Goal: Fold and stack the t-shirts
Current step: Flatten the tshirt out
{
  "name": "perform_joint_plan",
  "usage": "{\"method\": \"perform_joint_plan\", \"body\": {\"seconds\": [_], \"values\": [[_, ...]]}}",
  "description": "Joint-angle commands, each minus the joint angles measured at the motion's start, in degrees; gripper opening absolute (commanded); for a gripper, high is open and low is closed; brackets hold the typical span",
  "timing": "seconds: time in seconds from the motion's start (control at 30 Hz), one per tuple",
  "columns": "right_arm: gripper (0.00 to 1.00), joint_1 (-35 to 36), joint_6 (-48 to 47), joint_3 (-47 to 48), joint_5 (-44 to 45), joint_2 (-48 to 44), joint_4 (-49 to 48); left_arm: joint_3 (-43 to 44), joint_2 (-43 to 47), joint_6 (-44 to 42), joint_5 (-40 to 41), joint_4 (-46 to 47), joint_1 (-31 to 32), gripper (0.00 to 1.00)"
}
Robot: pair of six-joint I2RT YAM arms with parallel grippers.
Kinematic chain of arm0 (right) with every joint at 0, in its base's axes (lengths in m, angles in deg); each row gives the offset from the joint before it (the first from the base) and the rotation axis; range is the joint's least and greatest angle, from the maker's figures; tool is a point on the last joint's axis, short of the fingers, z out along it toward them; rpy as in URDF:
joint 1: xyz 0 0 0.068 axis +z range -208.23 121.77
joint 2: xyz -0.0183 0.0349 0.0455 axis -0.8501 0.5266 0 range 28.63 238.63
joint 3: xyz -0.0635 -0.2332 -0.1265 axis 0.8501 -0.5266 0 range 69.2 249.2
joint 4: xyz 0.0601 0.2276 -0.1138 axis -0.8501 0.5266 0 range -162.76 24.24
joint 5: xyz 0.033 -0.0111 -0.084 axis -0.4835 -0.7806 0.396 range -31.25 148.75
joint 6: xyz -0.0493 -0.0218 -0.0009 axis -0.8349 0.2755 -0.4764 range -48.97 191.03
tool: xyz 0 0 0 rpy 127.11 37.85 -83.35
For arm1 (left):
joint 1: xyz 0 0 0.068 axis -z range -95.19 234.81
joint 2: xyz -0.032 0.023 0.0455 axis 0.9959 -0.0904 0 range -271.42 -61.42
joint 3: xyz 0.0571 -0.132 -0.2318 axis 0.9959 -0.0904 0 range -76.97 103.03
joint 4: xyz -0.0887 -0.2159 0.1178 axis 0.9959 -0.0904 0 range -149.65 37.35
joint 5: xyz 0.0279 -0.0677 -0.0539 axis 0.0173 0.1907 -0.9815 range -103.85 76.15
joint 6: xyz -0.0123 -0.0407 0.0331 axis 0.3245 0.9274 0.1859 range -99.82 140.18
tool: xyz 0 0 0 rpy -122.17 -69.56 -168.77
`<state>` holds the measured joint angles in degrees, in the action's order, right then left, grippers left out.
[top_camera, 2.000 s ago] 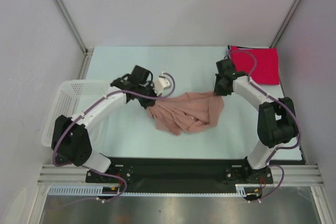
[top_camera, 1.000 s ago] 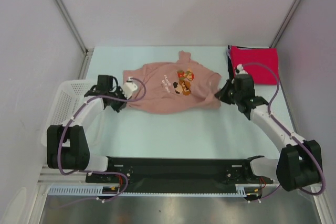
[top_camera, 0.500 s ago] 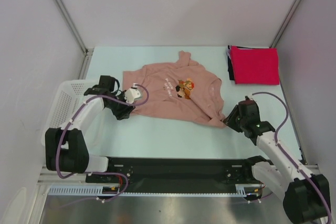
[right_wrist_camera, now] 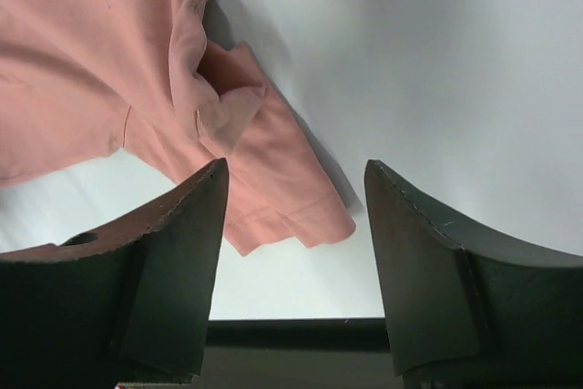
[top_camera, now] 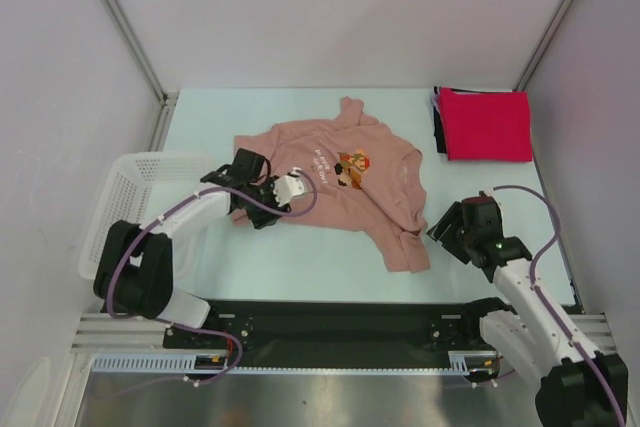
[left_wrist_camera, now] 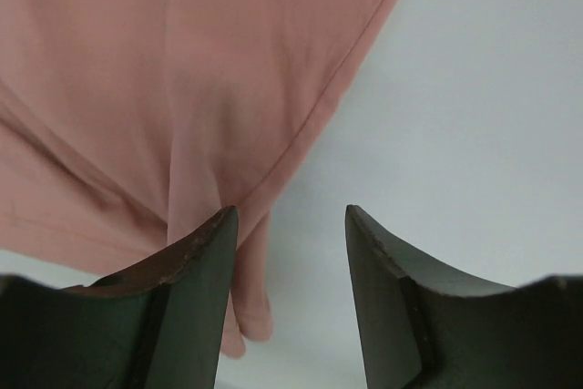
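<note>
The table [top_camera: 260, 117] carries everything, and the pink shirt [top_camera: 330, 182] lies across its middle, print [top_camera: 350, 165] up and mostly flat. The basket [top_camera: 130, 197] sits at nine o'clock. The folded red shirt [top_camera: 487, 124] rests on a black shirt [top_camera: 438, 129] at two o'clock, well apart from the pink one. I judge that I am spreading the pink shirt out before the first fold, and that this is not yet done. At the shirt's five o'clock a flap [top_camera: 405, 245] lies bunched and doubled over.

My left gripper [top_camera: 263, 215] hangs at the shirt's eight o'clock edge, jaws wide with nothing between them. Its wrist view shows the hem [left_wrist_camera: 314, 111] running just ahead of the jaws. My right gripper [top_camera: 447, 227] sits at three o'clock of the flap, jaws likewise wide and empty.

To do this well I should bring the right jaws low onto the flap's outer corner [right_wrist_camera: 310, 211] and pinch one layer only. Then I would draw it toward five o'clock until the crease opens. The left should take the hem opposite, so the cloth tightens rather than slides. I would pull slowly, since soft cloth will likely drag its neighbouring folds along.
</note>
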<state>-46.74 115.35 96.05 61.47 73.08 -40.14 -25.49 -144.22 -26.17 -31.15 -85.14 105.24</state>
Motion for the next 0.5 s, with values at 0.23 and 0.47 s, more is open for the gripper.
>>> {"method": "perform_joint_plan", "body": {"seconds": [0.23, 0.47], "values": [[0.66, 3.80, 1.73, -0.30, -1.14, 5.92, -2.56, 0.11, -8.86, 0.47, 8.69, 8.32, 3.57, 0.56], [0.68, 16.71, 5.34, 1.71, 10.51, 5.12, 4.72, -0.33, -12.03, 1.17, 9.30, 10.25, 4.10, 0.32]]}}
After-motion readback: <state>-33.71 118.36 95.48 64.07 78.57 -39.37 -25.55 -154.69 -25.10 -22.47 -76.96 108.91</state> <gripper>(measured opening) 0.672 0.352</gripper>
